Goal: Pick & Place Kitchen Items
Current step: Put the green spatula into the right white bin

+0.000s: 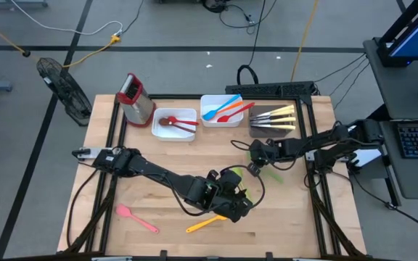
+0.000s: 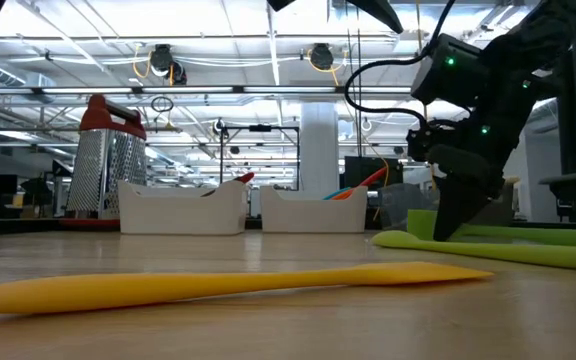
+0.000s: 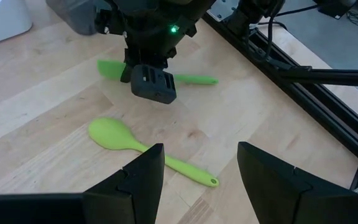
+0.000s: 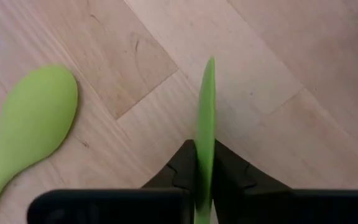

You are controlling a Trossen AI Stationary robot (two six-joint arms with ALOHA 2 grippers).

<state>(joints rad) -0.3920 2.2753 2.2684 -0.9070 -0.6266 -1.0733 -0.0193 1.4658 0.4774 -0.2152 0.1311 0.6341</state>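
- Near the table's right-middle, the right gripper (image 4: 204, 171) is clamped on a green spatula (image 3: 194, 79) on the wood.
- Beside it lies a green spoon (image 3: 114, 134).
- The left gripper (image 3: 201, 171) hovers near with fingers apart, holding nothing.

surface: wooden table (image 1: 165, 156) | far edge, left to right: metal grater (image 1: 134, 99), white tray (image 1: 174, 125), second white tray (image 1: 221, 110), dark tray (image 1: 273, 119) | near left: pink spatula (image 1: 136, 218) | near centre: yellow spatula (image 1: 205, 223) | right of centre: green spoon (image 3: 143, 147), green spatula (image 3: 194, 79) beside it
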